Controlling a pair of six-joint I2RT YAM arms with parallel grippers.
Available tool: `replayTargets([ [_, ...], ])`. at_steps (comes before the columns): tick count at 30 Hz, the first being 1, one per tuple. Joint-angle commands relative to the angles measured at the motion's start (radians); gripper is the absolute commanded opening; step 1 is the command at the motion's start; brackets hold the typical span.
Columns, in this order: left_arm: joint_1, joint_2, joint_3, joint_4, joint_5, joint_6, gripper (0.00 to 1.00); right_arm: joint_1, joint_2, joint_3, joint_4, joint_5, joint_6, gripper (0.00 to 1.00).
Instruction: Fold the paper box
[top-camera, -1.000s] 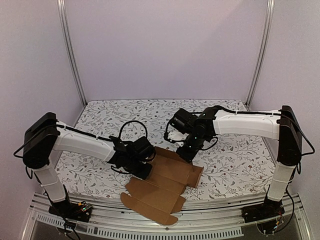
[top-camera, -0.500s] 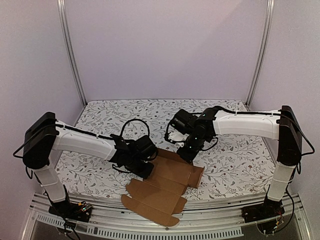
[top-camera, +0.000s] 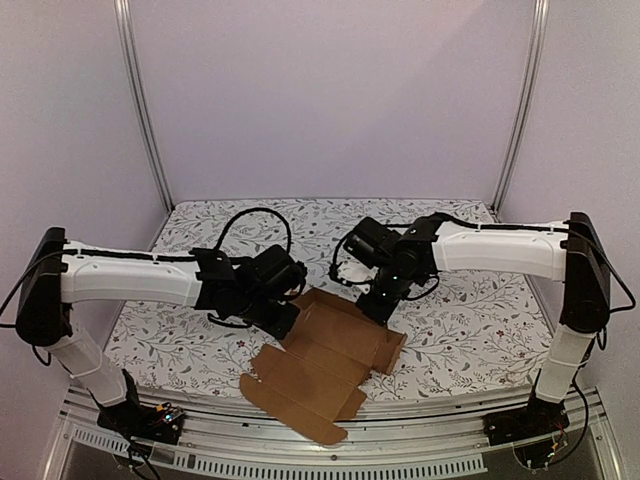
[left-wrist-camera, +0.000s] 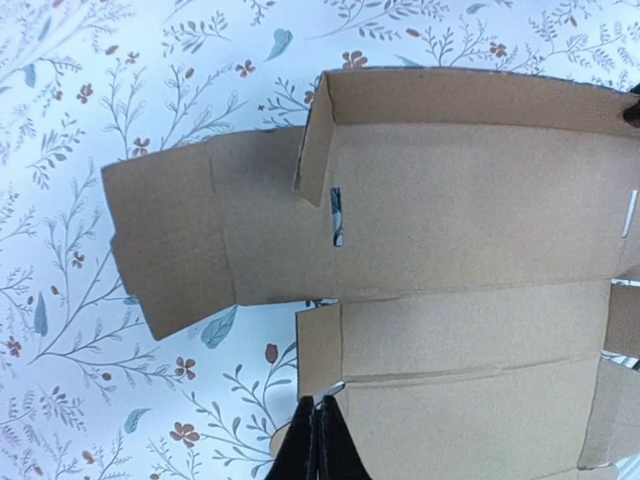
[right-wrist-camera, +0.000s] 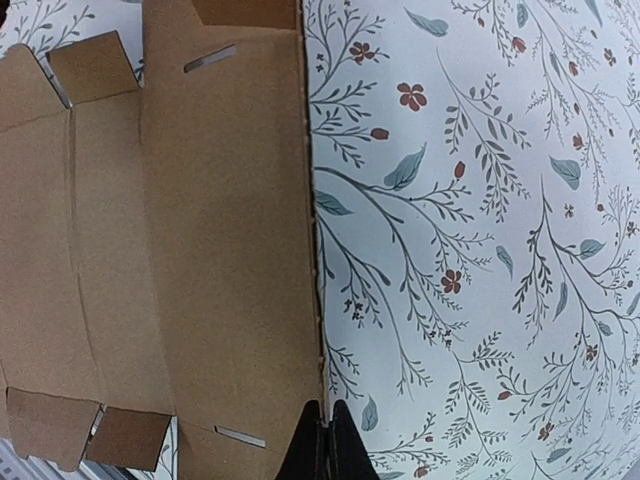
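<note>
item under task: the paper box (top-camera: 325, 365), a brown die-cut sheet at the near middle of the table (top-camera: 200, 240), its near corner hanging past the table's near edge
fold progress: we judge it early; the far long panel and one short flap stand up a little, the other panels lie open
left gripper (left-wrist-camera: 316, 445): fingertips pressed together over the sheet's left end, beside a notch; we cannot tell whether they touch the cardboard
right gripper (right-wrist-camera: 320, 440): fingertips pressed together at the sheet's far long edge; we cannot tell whether cardboard is nipped between them
risk, sliding: nothing visibly pins the sheet, so a push towards the near side could slide it off the table instead of folding it
risk, bad crease: narrow fingertips pressing away from a score line could buckle a panel
risk, spring-back: the raised panel may drop flat if it is let go before a tab locks
</note>
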Motion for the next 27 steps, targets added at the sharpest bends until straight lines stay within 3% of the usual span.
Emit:
replayTargets([
  [1, 0.027, -0.087, 0.037, -0.055, -0.018, 0.046, 0.00, 0.006, -0.089, -0.026, 0.045, 0.058, -0.068, 0.00],
  [10, 0.145, -0.271, -0.004, -0.039, 0.020, 0.061, 0.00, 0.065, -0.166, -0.060, 0.112, 0.202, -0.184, 0.00],
  [17, 0.312, -0.405, -0.141, 0.093, 0.170, 0.034, 0.03, 0.102, -0.208, -0.105, 0.170, 0.277, -0.286, 0.00],
  [27, 0.481, -0.353, -0.288, 0.353, 0.455, -0.053, 0.00, 0.126, -0.322, -0.222, 0.292, 0.217, -0.445, 0.00],
])
